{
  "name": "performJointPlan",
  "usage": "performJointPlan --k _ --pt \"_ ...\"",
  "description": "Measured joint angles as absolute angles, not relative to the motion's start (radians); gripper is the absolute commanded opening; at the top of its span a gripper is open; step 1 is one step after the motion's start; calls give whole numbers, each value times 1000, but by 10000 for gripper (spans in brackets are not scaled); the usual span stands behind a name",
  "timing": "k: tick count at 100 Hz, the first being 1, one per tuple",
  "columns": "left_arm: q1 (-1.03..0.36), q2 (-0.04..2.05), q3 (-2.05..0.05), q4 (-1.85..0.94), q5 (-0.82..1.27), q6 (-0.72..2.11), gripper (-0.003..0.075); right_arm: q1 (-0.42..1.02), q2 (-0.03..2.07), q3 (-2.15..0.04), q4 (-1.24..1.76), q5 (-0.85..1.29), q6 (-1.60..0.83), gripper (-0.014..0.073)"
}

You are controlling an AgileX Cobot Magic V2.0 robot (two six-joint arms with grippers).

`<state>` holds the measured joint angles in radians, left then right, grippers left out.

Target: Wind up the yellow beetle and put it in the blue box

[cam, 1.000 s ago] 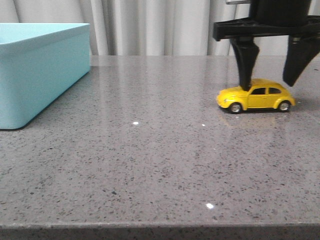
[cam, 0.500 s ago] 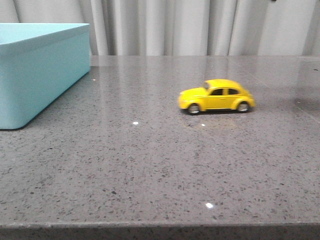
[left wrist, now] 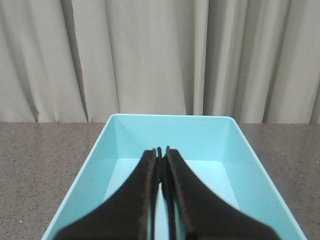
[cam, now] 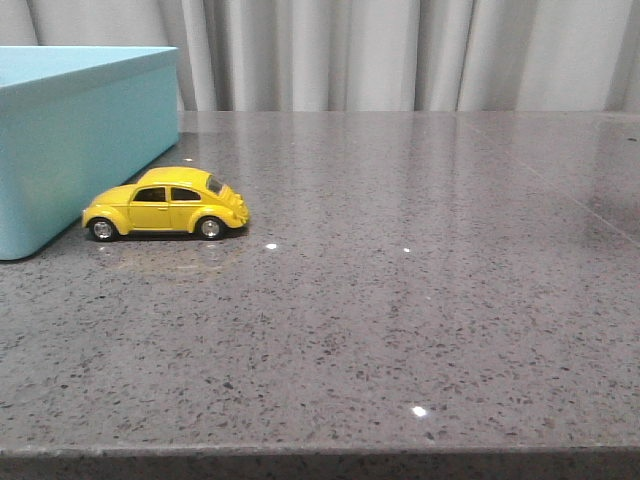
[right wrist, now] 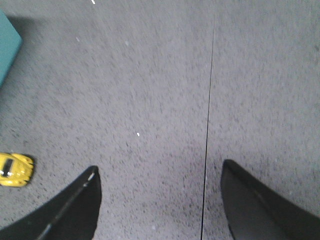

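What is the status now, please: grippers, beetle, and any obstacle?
Left gripper shut, empty, above blue box. Right gripper open, empty. Yellow beetle on table beside blue box, not inside. Nothing in the way.

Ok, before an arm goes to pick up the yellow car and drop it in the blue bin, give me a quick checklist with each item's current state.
1. Yellow beetle upright on its wheels: ok.
2. Beetle clear of the blue box wall for a grasp: cannot tell, it sits very close.
3. Box interior free: ok in the part shown.
4. Left end effector open for grasping: not ok, shut, above the box.
5. Right end effector open: ok, holding nothing.
6. Beetle at rest: cannot tell.
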<state>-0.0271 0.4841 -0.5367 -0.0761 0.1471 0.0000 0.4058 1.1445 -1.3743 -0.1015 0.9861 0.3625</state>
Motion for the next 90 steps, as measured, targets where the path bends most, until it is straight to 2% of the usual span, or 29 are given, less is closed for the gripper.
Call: performJointPlan --k 33,43,55,62,72,90 --pt "-169 710 -777 -74 338 62 3 408 927 -1142 -102 812 362 503" --pt "-236 797 -848 -72 392 130 112 408 879 -1084 -102 788 362 453" --pt "-316 905 -941 -72 464 248 323 408 829 -1041 -102 781 362 359" --pt "-356 974 -1001 -70 511 297 415 408 805 -1031 -102 780 360 328" --pt "-405 1071 -1093 -70 578 336 487 408 784 -1027 -102 775 360 318" --pt "-491 1249 -1250 -70 765 495 496 408 767 -1027 -102 772 360 318"
